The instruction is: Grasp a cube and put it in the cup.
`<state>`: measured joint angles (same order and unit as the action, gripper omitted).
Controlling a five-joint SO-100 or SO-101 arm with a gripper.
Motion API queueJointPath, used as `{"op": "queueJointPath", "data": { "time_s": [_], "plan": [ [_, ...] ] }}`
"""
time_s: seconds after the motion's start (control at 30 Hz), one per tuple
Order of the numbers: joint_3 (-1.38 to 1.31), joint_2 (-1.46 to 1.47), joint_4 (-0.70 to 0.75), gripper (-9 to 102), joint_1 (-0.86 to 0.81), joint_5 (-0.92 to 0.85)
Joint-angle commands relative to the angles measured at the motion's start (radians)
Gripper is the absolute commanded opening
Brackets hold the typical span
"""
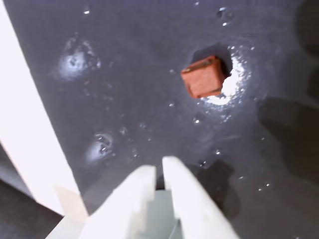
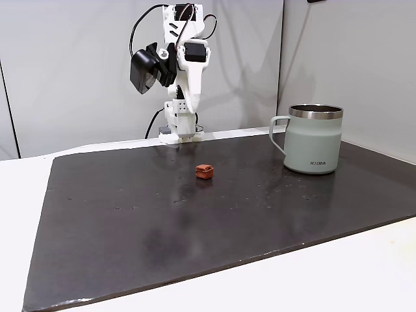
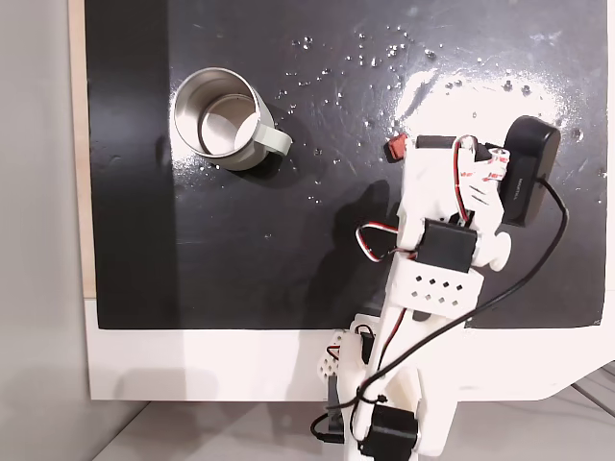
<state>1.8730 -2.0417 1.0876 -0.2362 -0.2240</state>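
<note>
- Wrist view: gripper (image 1: 160,169) enters from the bottom edge, its two white fingers almost together with only a thin slit between the tips, nothing held.
- Wrist view: cube (image 1: 203,76), reddish-brown, lies on the dark mat (image 1: 139,74) above and to the right of the fingertips, apart from them, beside a bright glare patch.
- Wrist view: a white strip of table (image 1: 25,124) runs down the left side, past the mat's edge.
- A fixed view, from the front: cube (image 2: 205,171) sits alone on the mat (image 2: 130,221) in front of the arm's base, well below the folded arm (image 2: 182,65).
- Same view: cup (image 2: 314,138), sage-green with a steel rim, stands upright at the right, handle pointing left, well apart from the cube.
- A fixed view, from above: cube (image 3: 394,149) peeks out just left of the arm's (image 3: 437,240) white body; cup (image 3: 219,119) stands at upper left, empty, well apart from the cube.
</note>
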Motion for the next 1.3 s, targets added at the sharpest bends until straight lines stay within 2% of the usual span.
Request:
{"op": "queueJointPath", "data": {
  "time_s": [0.0,0.63,0.77,1.0,1.27],
  "plan": [
    [-0.118,0.066,0.018,0,-0.006,-0.028],
    [-0.333,0.419,0.135,1,0.048,-0.058],
    [-0.336,0.433,0.141,5,0.046,-0.066],
    [-0.333,0.468,0.158,19,0.041,-0.071],
    [-0.336,0.515,0.161,22,0.035,-0.078]
  ]
}}
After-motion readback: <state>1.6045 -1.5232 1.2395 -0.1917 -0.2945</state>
